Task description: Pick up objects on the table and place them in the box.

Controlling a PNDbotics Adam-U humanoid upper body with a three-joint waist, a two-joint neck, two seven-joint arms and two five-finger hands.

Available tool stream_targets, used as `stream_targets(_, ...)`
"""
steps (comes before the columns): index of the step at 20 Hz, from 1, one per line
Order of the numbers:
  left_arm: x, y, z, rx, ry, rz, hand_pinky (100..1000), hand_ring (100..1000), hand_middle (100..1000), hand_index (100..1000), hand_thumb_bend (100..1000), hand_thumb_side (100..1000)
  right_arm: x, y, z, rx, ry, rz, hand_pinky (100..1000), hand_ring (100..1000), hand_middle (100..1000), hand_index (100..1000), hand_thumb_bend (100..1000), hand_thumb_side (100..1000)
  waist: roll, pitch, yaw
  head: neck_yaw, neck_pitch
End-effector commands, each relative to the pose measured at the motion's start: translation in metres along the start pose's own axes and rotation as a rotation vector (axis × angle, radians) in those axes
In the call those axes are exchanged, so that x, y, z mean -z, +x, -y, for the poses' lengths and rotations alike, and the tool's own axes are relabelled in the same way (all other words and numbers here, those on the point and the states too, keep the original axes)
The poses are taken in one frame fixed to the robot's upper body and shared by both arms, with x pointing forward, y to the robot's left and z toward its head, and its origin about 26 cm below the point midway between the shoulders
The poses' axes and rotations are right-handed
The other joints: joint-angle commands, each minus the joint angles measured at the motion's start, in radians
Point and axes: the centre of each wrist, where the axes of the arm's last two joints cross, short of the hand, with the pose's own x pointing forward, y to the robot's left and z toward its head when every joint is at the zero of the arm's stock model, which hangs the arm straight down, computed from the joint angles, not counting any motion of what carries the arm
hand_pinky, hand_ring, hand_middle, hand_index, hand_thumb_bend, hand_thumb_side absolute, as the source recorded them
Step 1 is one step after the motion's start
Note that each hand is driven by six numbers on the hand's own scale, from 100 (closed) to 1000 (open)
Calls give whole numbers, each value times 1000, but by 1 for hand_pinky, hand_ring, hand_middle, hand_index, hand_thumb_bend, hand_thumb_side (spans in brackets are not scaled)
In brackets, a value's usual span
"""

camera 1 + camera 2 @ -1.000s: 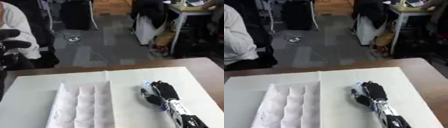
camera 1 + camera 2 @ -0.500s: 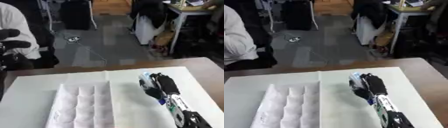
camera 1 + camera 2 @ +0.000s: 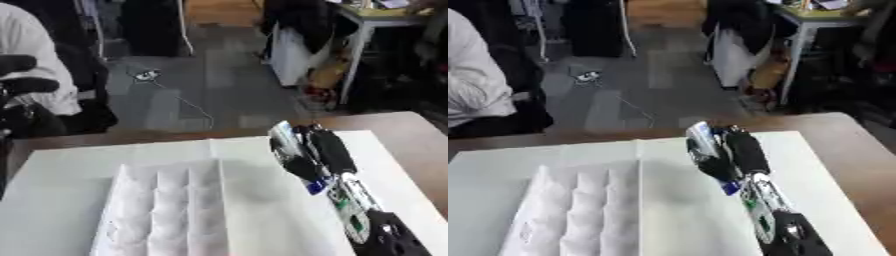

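A thin pale, silvery object (image 3: 282,137), its make-up too blurred to tell, sits in the right hand (image 3: 311,152), held upright against the inner side of the curled black fingers (image 3: 331,145). The fingers and thumb are bent round it, so the hand is closed on it, raised over the white sheet (image 3: 254,200) that covers the surface (image 3: 418,135). The hand shows at about 3 o'clock from the white box (image 3: 166,210); its forearm runs off toward 5 o'clock, to the lower right corner. A small blue patch shows at the wrist.

The box lies at about 7 o'clock in the view, well apart from the hand and object. It is open-topped, with upright white dividers splitting it into long rows of compartments. Nothing can be made out inside them.

The left hand (image 3: 19,87) shows at 9 o'clock, at the far left edge of the left eye view, black fingers spread and holding nothing.
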Motion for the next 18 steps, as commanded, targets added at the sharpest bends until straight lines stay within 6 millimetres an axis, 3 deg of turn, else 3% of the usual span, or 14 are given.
stream_targets(1,10,8,-2,12,-7,58,458,699,790,832,537,866,14,12,25,38,-60,116,100,100,100,263,100,902,3,-8,3,3,-4)
stream_targets(10,20,10,-2,40,13,111,469,701,792,835,536,870,22,26,30,166,-66,324,100,100,100,260,100,902,17,12,23,96,21)
stream_targets(17,30,13,1,91,37,133,467,696,794,838,532,876,25,26,18,301,-24,448,100,100,100,250,100,891,25,29,47,111,32)
stream_targets(18,31,13,2,98,36,131,464,695,793,839,533,879,25,26,16,334,-14,458,100,100,100,238,100,853,26,33,52,107,29)
